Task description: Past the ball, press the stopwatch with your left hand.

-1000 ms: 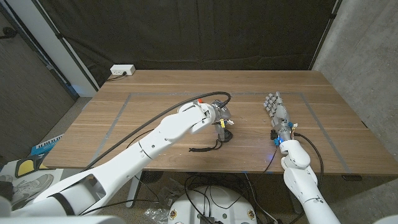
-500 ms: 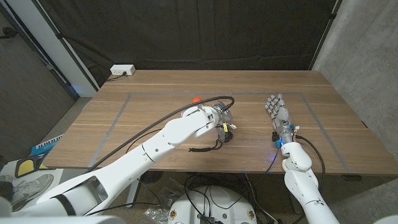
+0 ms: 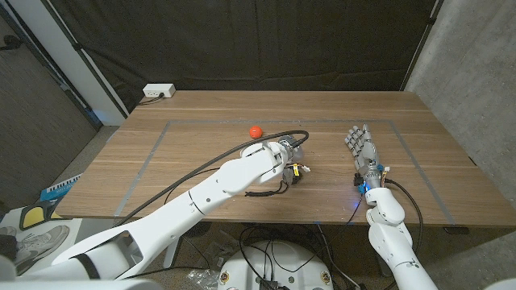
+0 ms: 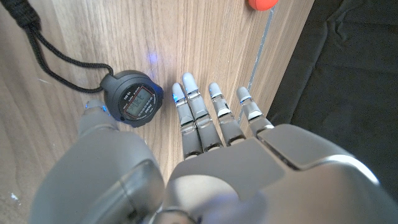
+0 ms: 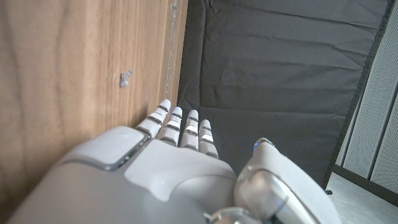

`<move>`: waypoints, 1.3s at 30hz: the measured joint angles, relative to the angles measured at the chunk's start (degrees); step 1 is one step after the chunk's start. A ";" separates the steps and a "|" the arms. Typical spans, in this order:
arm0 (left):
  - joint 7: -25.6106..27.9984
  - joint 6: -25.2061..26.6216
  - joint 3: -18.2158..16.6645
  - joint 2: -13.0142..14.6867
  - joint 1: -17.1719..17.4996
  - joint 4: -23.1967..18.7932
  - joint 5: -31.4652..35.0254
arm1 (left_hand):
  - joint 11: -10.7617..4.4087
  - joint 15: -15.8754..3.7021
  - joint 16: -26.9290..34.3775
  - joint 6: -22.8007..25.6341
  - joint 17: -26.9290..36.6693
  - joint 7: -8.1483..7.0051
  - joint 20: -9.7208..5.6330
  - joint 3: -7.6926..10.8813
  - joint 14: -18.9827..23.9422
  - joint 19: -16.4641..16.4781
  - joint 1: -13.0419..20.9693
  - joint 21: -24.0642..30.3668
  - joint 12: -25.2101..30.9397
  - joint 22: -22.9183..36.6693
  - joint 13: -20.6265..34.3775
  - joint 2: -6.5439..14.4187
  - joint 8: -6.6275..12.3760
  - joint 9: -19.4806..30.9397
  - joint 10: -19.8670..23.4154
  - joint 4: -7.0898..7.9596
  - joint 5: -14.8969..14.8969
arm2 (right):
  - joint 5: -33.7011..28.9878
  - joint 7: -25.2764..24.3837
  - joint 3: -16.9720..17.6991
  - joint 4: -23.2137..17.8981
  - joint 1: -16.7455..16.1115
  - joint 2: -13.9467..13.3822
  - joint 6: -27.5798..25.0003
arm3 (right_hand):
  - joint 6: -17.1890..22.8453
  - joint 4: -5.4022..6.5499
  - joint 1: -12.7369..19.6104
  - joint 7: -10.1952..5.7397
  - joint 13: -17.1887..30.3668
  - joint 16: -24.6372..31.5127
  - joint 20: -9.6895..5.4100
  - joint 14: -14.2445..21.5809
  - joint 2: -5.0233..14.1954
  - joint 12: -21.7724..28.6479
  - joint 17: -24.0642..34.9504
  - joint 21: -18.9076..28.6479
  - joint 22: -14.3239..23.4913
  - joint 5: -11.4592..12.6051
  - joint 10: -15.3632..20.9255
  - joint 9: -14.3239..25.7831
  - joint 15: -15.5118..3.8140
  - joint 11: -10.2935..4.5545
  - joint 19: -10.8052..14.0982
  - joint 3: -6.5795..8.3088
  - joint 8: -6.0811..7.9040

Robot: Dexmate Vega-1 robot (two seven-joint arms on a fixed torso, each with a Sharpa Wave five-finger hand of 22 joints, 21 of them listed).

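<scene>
Left hand [image 4: 205, 168] hovered over the stopwatch [image 4: 133, 98], fingers [image 4: 194, 109] spread, holding nothing.
Stopwatch lay on the counter [image 3: 193, 145] between thumb and fingers, its black cord [image 4: 43, 46] trailing; the ball [image 3: 255, 130] sat farther back. Right hand [image 3: 360, 143] rested apart, fingers straight, empty.

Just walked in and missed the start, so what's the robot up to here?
It is working at a stopwatch on the wooden table. The left hand hovers over the stopwatch with fingers spread, thumb beside it, not plainly pressing. An orange ball lies farther back. The right hand waits open off to the side.
</scene>
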 measured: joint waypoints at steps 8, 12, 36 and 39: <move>-0.89 0.13 1.14 -0.48 0.33 0.00 1.83 | -0.29 -0.10 0.00 2.51 0.27 -0.14 -0.43 -0.39 1.48 0.80 0.29 0.65 0.87 0.28 -0.05 0.32 1.46 0.42 2.04 0.09 0.00 | 0.87 0.63 0.23 1.18 0.02 0.27 1.64 | 0.00 0.24 -0.24 0.00 0.00 0.01 0.00 0.59 0.24 0.00 0.00 0.00 0.00 0.00 0.00 0.00 0.00 0.00 0.00 -0.24 0.00; -1.24 0.39 1.65 -0.67 0.50 -0.06 3.31 | 0.09 -0.10 0.00 2.27 0.45 0.13 -0.12 -0.39 1.48 1.10 0.52 0.86 0.88 0.29 0.06 0.55 1.42 0.42 1.90 0.09 0.00 | 1.18 0.88 0.36 1.68 0.04 0.34 2.20 | 0.00 0.24 -0.24 0.00 0.00 0.01 0.00 0.59 0.24 0.00 0.00 0.00 0.00 0.00 0.00 0.00 0.00 0.00 -0.01 -0.24 0.00; 2.45 2.84 3.07 -0.22 2.48 0.93 8.56 | -1.00 -0.83 0.46 9.86 0.36 0.68 -1.23 1.49 11.01 5.10 8.05 4.24 0.93 -0.58 -4.03 6.66 3.13 -2.52 9.53 -1.61 0.00 | 0.76 1.12 0.06 1.44 -0.24 -0.55 2.80 | 0.72 0.40 -0.24 -0.71 0.00 0.00 -0.01 0.81 0.24 0.23 0.00 0.00 0.00 0.00 0.86 0.00 -0.64 -0.25 -0.01 -0.07 0.22; 2.76 2.99 3.04 -0.17 2.62 1.15 8.56 | -0.70 -0.83 -1.64 4.45 0.17 0.58 -0.30 1.00 8.32 4.54 8.50 4.45 -1.85 -0.90 -4.26 6.23 0.36 -2.88 3.95 -1.12 -0.09 | 0.57 0.91 0.02 1.26 -0.29 -0.68 2.82 | 0.71 0.40 -0.24 -0.71 0.00 0.00 -0.01 0.81 0.24 0.23 0.00 0.00 0.00 0.00 1.03 0.00 -0.64 -0.41 -0.01 -0.07 0.22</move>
